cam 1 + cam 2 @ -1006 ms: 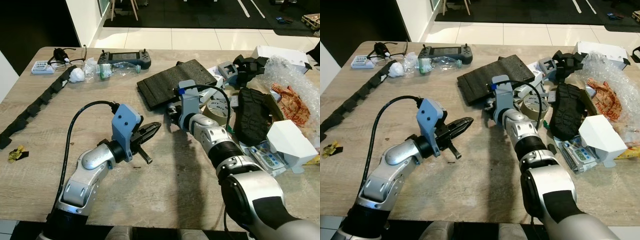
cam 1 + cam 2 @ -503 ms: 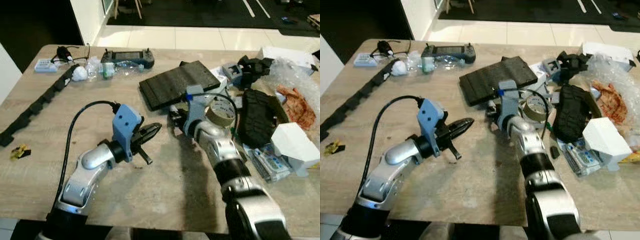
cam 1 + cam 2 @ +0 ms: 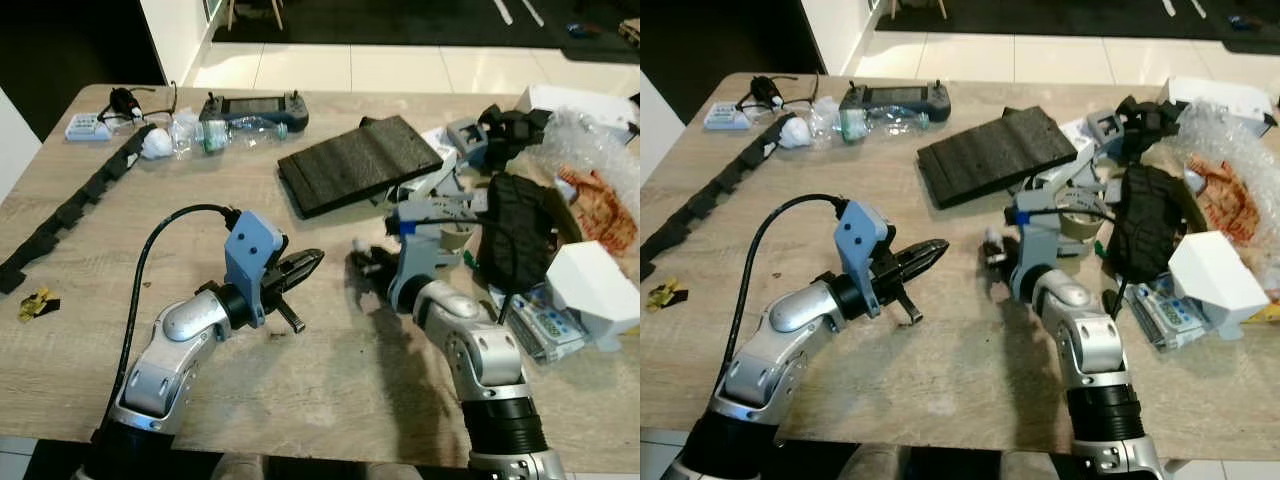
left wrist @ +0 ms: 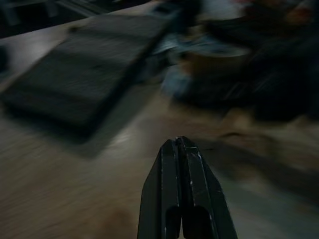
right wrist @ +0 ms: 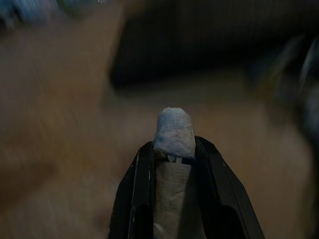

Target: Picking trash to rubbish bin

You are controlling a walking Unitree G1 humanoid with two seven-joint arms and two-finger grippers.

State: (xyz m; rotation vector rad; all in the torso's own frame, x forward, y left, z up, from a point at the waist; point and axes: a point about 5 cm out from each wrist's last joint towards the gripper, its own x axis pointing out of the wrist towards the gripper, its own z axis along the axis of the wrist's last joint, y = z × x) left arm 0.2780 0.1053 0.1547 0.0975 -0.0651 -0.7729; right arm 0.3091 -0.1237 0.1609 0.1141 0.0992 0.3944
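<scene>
Our right gripper [image 5: 172,149] has drawn back from the black foam slab [image 3: 358,163] toward us, its fingers clamped on a small pale scrap [image 5: 173,130] lifted off the worktop [image 3: 330,380], so binning comes next, while our left gripper [image 4: 180,145] stays pressed together, empty.

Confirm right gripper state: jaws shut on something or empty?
Shut on a small whitish wad. The right wrist view shows it clamped between the two black fingers, sticking out past the tips. The right gripper hovers over the table.
</scene>
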